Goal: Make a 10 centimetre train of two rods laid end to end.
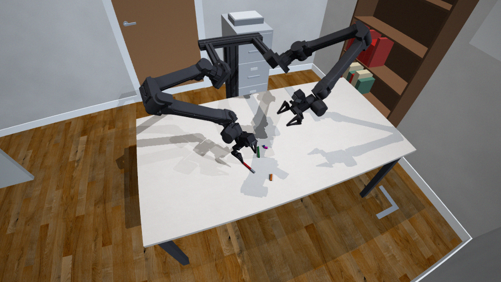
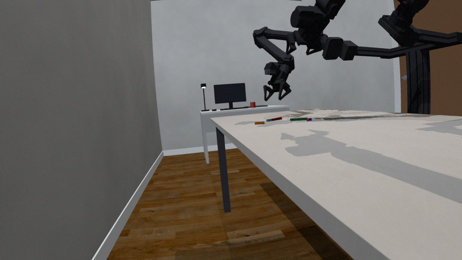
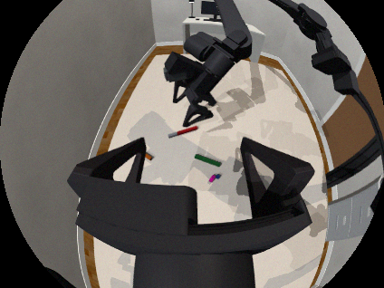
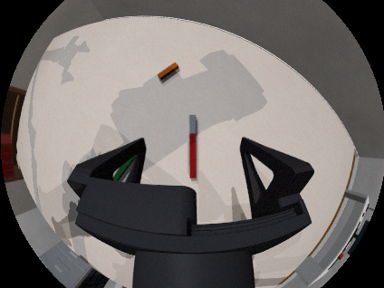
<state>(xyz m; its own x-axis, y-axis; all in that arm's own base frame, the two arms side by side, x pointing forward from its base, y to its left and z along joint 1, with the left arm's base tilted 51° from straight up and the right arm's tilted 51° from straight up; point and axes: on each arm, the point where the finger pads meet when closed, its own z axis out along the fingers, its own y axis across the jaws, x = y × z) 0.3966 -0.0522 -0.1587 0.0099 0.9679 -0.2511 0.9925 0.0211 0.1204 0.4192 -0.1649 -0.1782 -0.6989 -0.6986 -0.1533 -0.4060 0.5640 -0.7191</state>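
The red rod (image 1: 247, 165) (image 2: 276, 119) (image 3: 187, 130) (image 4: 193, 156) and grey rod (image 1: 252, 170) (image 2: 269, 119) (image 3: 172, 135) (image 4: 193, 124) lie flat in one straight line, end to end, with no gap that I can see. My right gripper (image 1: 248, 157) (image 2: 273, 99) (image 4: 193, 142) is open and empty, above the table near the red rod. My left gripper (image 1: 282, 119) (image 2: 298, 53) (image 3: 193, 142) is open and empty, high over the table, away from the rods.
A green rod (image 1: 258, 151) (image 3: 207, 160) lies apart from the red-grey line. Magenta (image 1: 265, 147) (image 3: 212, 178) and blue (image 3: 218, 176) rods lie close together beside it, at an angle. An orange rod (image 1: 271, 177) (image 4: 168, 71) lies alone, nearer the table's long edge.
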